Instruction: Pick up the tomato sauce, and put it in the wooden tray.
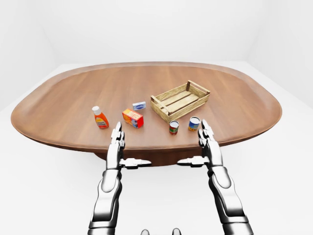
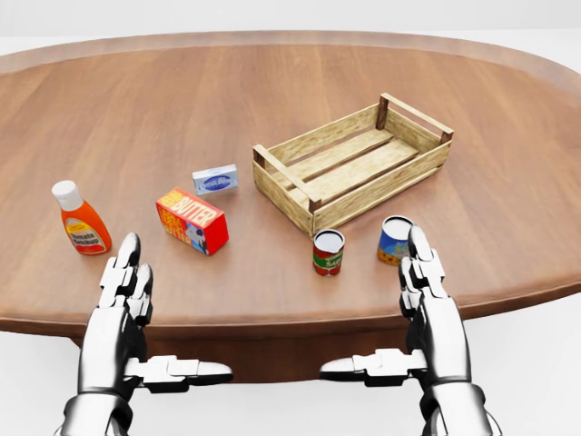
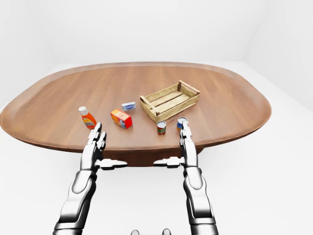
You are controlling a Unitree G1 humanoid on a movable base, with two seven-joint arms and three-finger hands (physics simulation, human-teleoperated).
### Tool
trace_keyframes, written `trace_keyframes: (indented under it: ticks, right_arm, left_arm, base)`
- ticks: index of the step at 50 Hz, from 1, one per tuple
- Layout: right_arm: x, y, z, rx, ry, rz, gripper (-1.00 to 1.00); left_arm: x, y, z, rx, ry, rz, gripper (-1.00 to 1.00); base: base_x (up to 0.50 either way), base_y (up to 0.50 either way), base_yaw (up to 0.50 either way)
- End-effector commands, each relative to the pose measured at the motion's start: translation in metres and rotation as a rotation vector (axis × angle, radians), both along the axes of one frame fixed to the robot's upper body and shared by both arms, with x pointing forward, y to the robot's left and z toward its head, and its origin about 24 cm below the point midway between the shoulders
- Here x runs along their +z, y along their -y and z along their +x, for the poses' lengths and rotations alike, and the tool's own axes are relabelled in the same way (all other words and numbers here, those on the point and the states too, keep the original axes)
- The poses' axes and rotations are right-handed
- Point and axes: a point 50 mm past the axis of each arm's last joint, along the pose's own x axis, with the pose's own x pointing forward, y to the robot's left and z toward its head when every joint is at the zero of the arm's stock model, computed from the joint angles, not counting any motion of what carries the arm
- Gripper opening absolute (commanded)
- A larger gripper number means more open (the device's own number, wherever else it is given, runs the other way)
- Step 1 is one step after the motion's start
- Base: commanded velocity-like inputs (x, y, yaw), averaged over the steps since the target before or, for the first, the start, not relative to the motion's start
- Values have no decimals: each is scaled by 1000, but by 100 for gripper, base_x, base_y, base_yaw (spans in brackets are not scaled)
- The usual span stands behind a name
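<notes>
A: Left to right across the head view, what is on the surface [image 2: 272, 82]?

B: An orange bottle [image 2: 81, 219] with a white cap, then a red butter box [image 2: 192, 220], a small blue-grey box [image 2: 215, 179], the wooden tray [image 2: 352, 163], and two cans just below it. The tomato sauce [image 2: 328, 252] looks to be the red and green can; the blue can [image 2: 394, 240] stands just to its right.

A: And the hands?

B: The left hand [image 2: 123, 313] hovers near the bottle, fingers straight, thumb out, grasping nothing. The right hand [image 2: 428, 309] is likewise released, its fingertips overlapping the blue can in the picture. I cannot tell whether they touch.

A: So how far along?

B: Nothing done, I judge. The sauce stands outside the tray, ungrasped; the reach, lift and placing remain.

A: Do the views differ?

B: The eye views show the whole oval surface, its far rim and both forearms. The head view crops those but shows the labels closer.
</notes>
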Motion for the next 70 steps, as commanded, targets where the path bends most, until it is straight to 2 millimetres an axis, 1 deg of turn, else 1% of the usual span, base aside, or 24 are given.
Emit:
trace_keyframes:
  ticks: [1, 12, 13, 15, 16, 17, 18, 19, 20, 21, 22, 23, 24, 25, 26, 27, 28, 29, 32, 40, 45, 48, 57, 70]
  right_arm:
    - [0, 5, -2, 23, -3, -5, 100]
    - [4, 5, -3, 22, 10, -18, 100]
    - [7, 6, -4, 18, 14, -19, 100]
    - [20, 10, -8, 0, 39, -9, 100]
    - [33, 12, -12, -13, 94, -9, 100]
    - [48, 15, -17, -26, 160, -7, 100]
    - [71, 18, -27, -33, 260, -20, 100]
    - [88, 20, -34, -33, 332, -31, 100]
    - [106, 24, -44, -47, 416, -46, 100]
    - [117, 26, -51, -56, 468, -59, 100]
    - [125, 29, -57, -63, 507, -64, 100]
    - [134, 31, -64, -74, 548, -71, 100]
    - [141, 34, -70, -84, 587, -69, 100]
    - [142, 34, -71, -85, 591, -70, 100]
    - [147, 34, -75, -89, 613, -78, 100]
    - [147, 34, -75, -89, 615, -80, 100]
    - [151, 34, -79, -94, 638, -89, 100]
    - [154, 35, -80, -97, 650, -90, 100]
    - [156, 35, -83, -96, 665, -91, 100]
    - [148, 33, -77, -91, 619, -88, 100]
    - [147, 33, -78, -71, 617, -64, 100]
    - [147, 34, -79, -63, 622, -51, 100]
    - [142, 33, -76, -54, 593, -41, 100]
    - [142, 38, -76, -66, 594, -43, 100]
  left_arm:
    - [-1, -9, 0, 0, -5, -10, 100]
    - [-3, -9, 1, 0, -2, 9, 100]
    - [-2, -10, 0, 0, 1, 13, 100]
    - [6, -13, -2, 21, 24, 12, 100]
    - [13, -16, -4, 31, 42, 8, 100]
    - [26, -21, -9, 43, 62, -3, 100]
    - [41, -26, -14, 59, 123, -6, 100]
    - [56, -31, -20, 72, 192, -9, 100]
    - [79, -38, -30, 90, 290, -16, 100]
    - [92, -43, -37, 103, 353, -17, 100]
    - [106, -47, -42, 119, 413, -12, 100]
    - [113, -52, -49, 143, 450, -4, 100]
    - [125, -59, -56, 173, 511, -16, 100]
    - [126, -59, -57, 175, 516, -16, 100]
    - [139, -64, -65, 190, 583, -27, 100]
    - [140, -65, -66, 191, 588, -27, 100]
    - [148, -69, -72, 206, 635, -31, 100]
    - [150, -70, -74, 210, 644, -28, 100]
    - [151, -74, -73, 225, 652, -32, 100]
    - [148, -78, -69, 243, 633, -26, 100]
    - [141, -76, -64, 232, 597, -28, 100]
    - [144, -76, -66, 230, 611, -32, 100]
    - [143, -78, -65, 237, 605, -33, 100]
    - [142, -78, -65, 238, 601, -35, 100]
  base:
    - [0, 0, 0]
    - [0, 0, 0]
    - [0, 0, 0]
    - [0, 0, 0]
    - [0, 0, 0]
    - [0, 0, 0]
    - [0, 0, 0]
    - [0, 0, 0]
    - [0, 0, 0]
    - [0, 0, 0]
    - [0, 0, 0]
    - [0, 0, 0]
    - [0, 0, 0]
    - [0, 0, 0]
    - [0, 0, 0]
    - [0, 0, 0]
    - [0, 0, 0]
    - [0, 0, 0]
    - [0, 0, 0]
    - [0, 0, 0]
    - [0, 0, 0]
    - [7, 0, 0]
    - [48, 0, 0]
    - [50, 0, 0]
